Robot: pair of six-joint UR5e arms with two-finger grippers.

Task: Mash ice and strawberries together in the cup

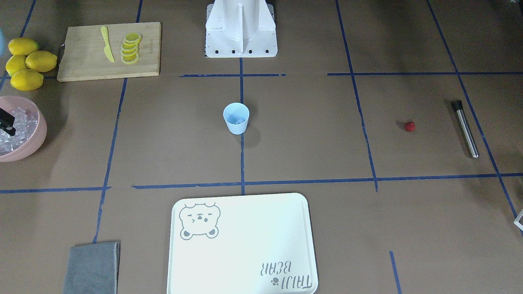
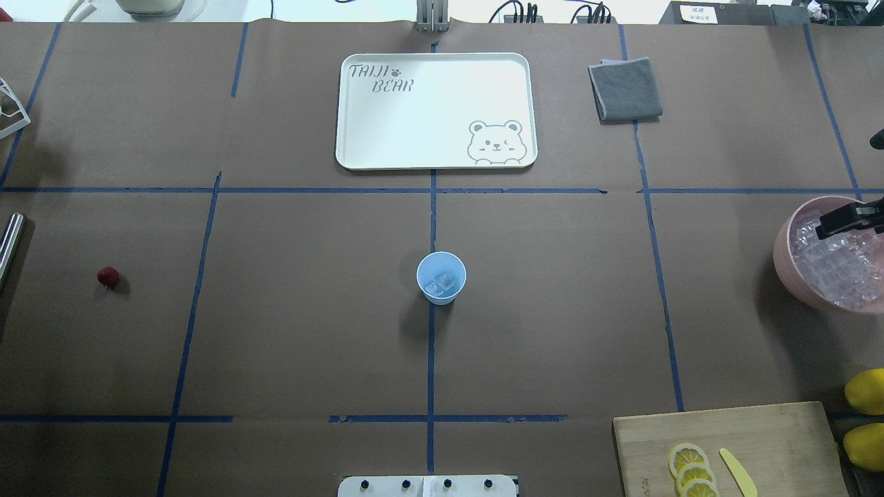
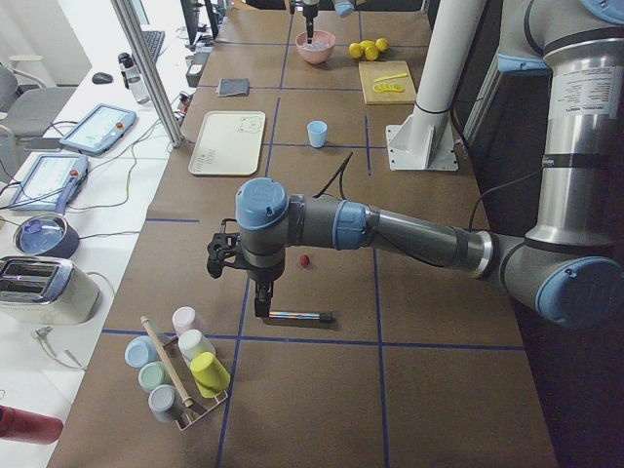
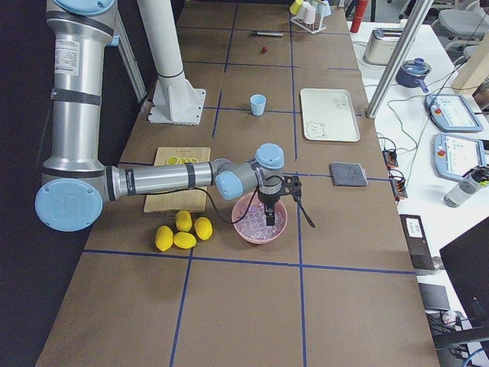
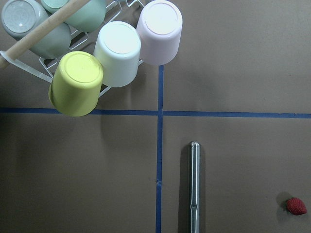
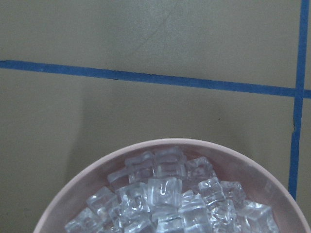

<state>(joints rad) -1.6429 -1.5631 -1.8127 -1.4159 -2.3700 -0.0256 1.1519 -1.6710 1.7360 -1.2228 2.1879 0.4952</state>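
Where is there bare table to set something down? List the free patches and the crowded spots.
Free: the wide stretch between the light-blue cup and the strawberry; the stretch between the cup and the pink ice bowl; the strip between cup and white tray. Crowded: the corner with the bowl, lemons and cutting board.

The cup (image 2: pixel 441 277) stands in the middle of the table (image 2: pixel 276 331) with ice (image 2: pixel 442 283) in it. The tray (image 2: pixel 414 124) lies past it, away from the robot, with the cloth (image 2: pixel 625 88) to its right. The strawberry (image 2: pixel 108 277) sits far to the cup's left, the metal stick (image 1: pixel 465 129) further left. Far right is the bowl (image 2: pixel 782 266), holding ice cubes (image 2: pixel 836 269). Lemon slices (image 2: pixel 694 473) and a knife (image 2: pixel 737 473) lie on the board (image 2: pixel 773 442).
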